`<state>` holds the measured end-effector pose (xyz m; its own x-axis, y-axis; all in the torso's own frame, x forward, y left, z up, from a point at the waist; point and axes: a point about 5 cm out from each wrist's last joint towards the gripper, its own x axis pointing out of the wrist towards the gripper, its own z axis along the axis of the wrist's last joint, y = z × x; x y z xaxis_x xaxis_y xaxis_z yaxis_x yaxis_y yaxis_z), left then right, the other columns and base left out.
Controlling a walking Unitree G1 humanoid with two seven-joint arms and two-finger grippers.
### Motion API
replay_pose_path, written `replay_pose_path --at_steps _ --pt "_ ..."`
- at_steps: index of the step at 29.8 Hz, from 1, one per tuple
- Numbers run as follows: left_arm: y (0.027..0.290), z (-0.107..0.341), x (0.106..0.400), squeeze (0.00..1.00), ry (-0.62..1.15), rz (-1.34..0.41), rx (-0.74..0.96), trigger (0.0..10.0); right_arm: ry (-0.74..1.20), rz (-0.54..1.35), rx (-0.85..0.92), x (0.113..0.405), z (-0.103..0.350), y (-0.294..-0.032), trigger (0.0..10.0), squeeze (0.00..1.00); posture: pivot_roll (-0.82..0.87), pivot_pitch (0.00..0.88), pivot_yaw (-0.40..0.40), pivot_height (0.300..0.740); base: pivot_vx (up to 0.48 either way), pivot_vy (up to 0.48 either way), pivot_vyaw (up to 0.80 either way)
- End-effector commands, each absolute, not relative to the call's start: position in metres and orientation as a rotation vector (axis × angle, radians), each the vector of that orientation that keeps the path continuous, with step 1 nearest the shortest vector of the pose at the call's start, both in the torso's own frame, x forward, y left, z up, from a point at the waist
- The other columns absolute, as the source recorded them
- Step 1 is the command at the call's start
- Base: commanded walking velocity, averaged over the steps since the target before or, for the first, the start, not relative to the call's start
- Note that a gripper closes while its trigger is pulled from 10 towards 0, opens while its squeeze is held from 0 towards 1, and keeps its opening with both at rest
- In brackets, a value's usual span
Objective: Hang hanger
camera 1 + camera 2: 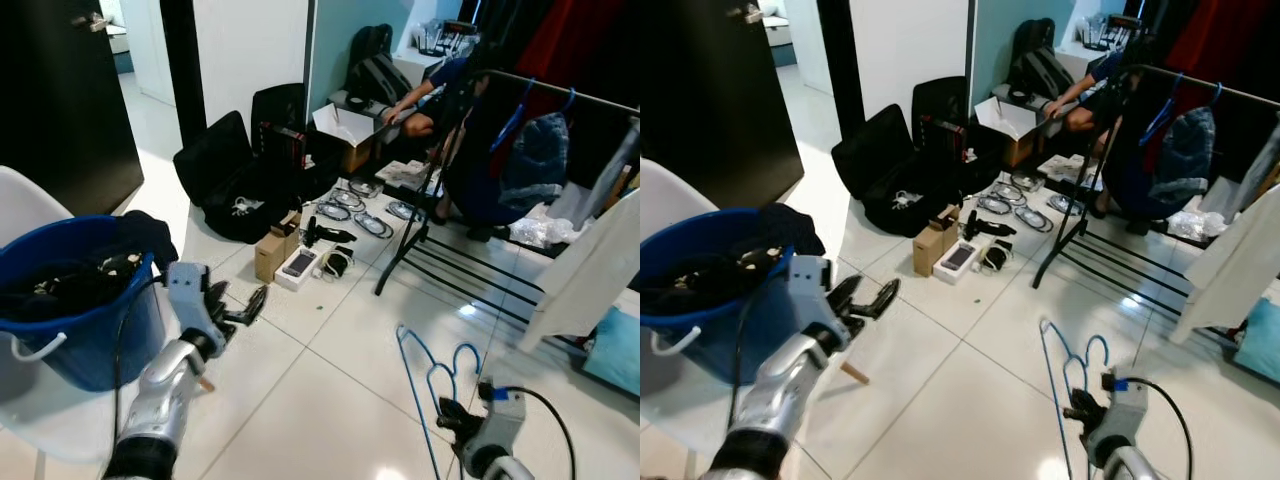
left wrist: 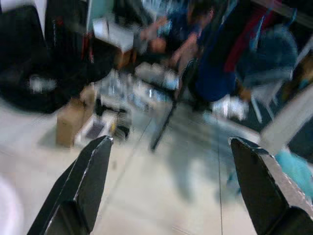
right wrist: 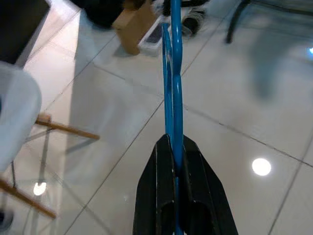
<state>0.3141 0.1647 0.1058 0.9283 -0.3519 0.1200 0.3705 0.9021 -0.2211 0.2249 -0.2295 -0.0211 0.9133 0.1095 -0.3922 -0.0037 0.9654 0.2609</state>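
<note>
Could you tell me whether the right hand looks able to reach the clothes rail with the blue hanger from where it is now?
Probably not yet: the right hand, shut on the blue hanger, sits low, with open floor between it and the clothes rail, which stands farther off and higher.

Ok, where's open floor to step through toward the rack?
Bare tiles run between the blue bucket and the garment rack base. Crowded ahead: cardboard box, cables, black bags. The right hand holds the blue hanger.

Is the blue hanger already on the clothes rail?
No: the right gripper has its fingers shut on the blue hanger, low over the floor tiles, apart from the rail.
</note>
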Motion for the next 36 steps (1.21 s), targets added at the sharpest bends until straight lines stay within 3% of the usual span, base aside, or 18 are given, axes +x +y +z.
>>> replay_pose_path --at_steps 1,5,18,26,36 --pt "0.156 0.115 0.317 0.0 -0.1 -0.416 -0.248 10.0 0.401 0.057 0.241 0.228 -0.018 -0.233 10.0 0.0 -0.02 0.0 -0.053 0.74 0.36 0.0 0.0" --pt "0.139 0.156 0.316 0.0 -0.233 -0.495 -0.256 10.0 0.396 0.127 0.187 0.232 -0.014 -0.23 10.0 0.0 -0.01 0.001 -0.063 0.74 0.365 0.0 0.8" --pt "0.117 0.197 0.312 0.0 -0.312 -0.613 -0.249 10.0 0.416 0.116 0.2 0.228 -0.019 -0.233 10.0 0.0 -0.01 0.002 -0.062 0.74 0.369 0.0 0.77" --pt "0.116 0.2 0.313 0.0 -0.287 -0.616 -0.235 10.0 0.439 0.089 0.233 0.227 -0.023 -0.236 10.0 0.0 -0.02 0.004 -0.059 0.74 0.361 0.0 0.3" --pt "0.113 0.185 0.31 0.0 -0.183 -0.596 -0.221 10.0 0.442 0.132 0.203 0.228 -0.023 -0.235 10.0 0.0 -0.02 0.017 -0.059 0.74 0.0 -0.037 0.08"
